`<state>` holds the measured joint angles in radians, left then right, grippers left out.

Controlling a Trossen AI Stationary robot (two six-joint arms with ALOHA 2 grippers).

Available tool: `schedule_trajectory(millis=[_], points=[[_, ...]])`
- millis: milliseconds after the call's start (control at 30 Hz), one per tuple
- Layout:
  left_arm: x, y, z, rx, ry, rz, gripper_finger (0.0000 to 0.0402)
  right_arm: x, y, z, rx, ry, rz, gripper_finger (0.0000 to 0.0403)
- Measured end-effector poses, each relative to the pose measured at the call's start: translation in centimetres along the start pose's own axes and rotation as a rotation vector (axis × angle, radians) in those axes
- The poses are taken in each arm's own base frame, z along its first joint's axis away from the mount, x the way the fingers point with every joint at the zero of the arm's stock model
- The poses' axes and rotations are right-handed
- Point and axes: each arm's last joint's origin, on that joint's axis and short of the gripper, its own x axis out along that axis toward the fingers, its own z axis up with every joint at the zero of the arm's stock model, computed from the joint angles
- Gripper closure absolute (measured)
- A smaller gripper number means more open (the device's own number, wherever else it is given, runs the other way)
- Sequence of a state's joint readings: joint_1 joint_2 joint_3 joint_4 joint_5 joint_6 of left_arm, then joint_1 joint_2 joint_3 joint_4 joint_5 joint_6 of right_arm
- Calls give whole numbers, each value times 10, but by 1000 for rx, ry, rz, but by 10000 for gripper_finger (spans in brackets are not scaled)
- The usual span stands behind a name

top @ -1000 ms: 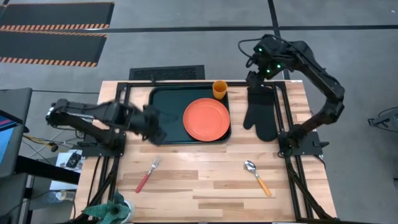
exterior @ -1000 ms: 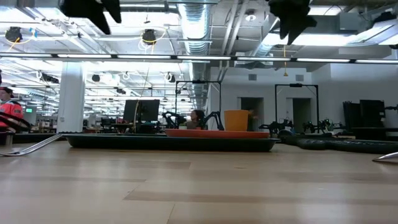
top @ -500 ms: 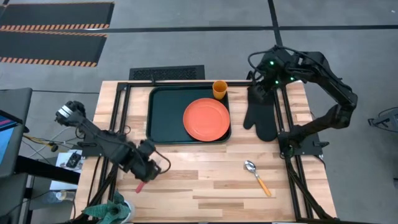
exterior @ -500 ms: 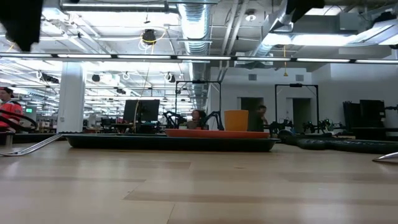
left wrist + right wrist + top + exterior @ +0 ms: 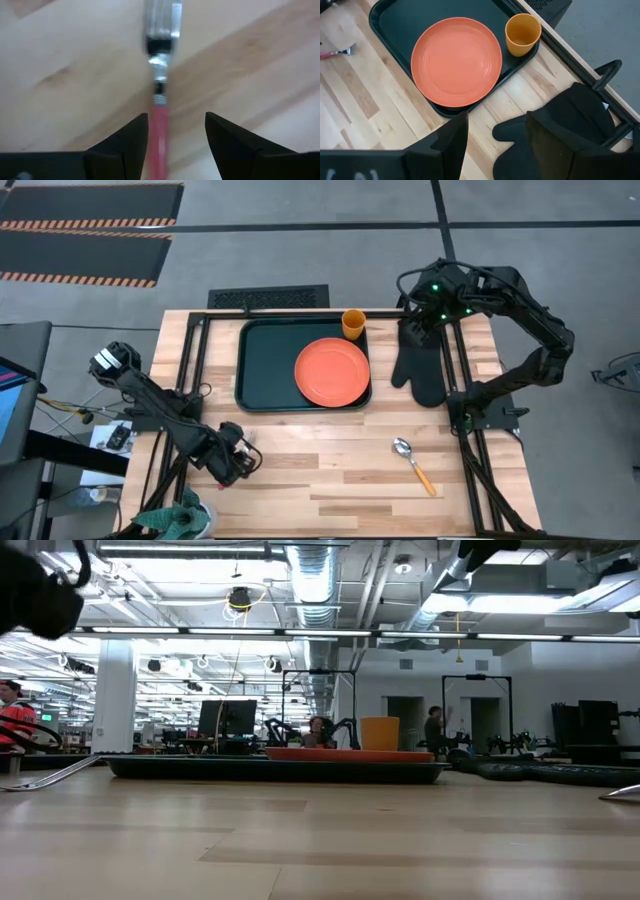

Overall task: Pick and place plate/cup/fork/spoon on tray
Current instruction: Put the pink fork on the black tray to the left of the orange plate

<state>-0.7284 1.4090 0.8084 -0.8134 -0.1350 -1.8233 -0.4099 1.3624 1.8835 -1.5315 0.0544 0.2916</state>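
The fork lies flat on the wood near the table's left front; the left wrist view shows its red handle [image 5: 160, 135] and silver tines [image 5: 162, 25]. My left gripper [image 5: 232, 463] hovers over it, open, with the handle showing between the two fingers [image 5: 176, 117]; it touches nothing. In the high view the gripper hides the fork. The orange-red plate [image 5: 332, 371] and the orange-yellow cup [image 5: 353, 323] sit on the dark green tray [image 5: 262, 365]. The spoon [image 5: 413, 462] lies on the wood at the right front. My right gripper [image 5: 415, 330] waits open and empty above the far right.
A black oven mitt [image 5: 422, 365] lies right of the tray, below my right gripper. Bare wood stretches between the fork and the spoon [image 5: 320, 465]. The tray's left half [image 5: 262, 365] is bare. A green thing [image 5: 185, 515] pokes up at the table's near left corner.
My left gripper has swung from above the tray's left part toward the table's near edge and has come down over the fork, covering it in the high view. My right gripper has shifted slightly toward the table's near edge above the oven mitt.
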Motion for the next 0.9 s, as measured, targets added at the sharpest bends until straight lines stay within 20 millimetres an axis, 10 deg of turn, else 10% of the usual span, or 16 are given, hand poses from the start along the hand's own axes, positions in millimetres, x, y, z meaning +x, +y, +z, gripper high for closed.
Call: schedule_trajectory(millis=[533,900], points=[[32,19,0,-9,32,1,220,0,0,0,0,1,0,182],[45,4,-4,77,68,174,290,0,0,0,0,1,0,182]])
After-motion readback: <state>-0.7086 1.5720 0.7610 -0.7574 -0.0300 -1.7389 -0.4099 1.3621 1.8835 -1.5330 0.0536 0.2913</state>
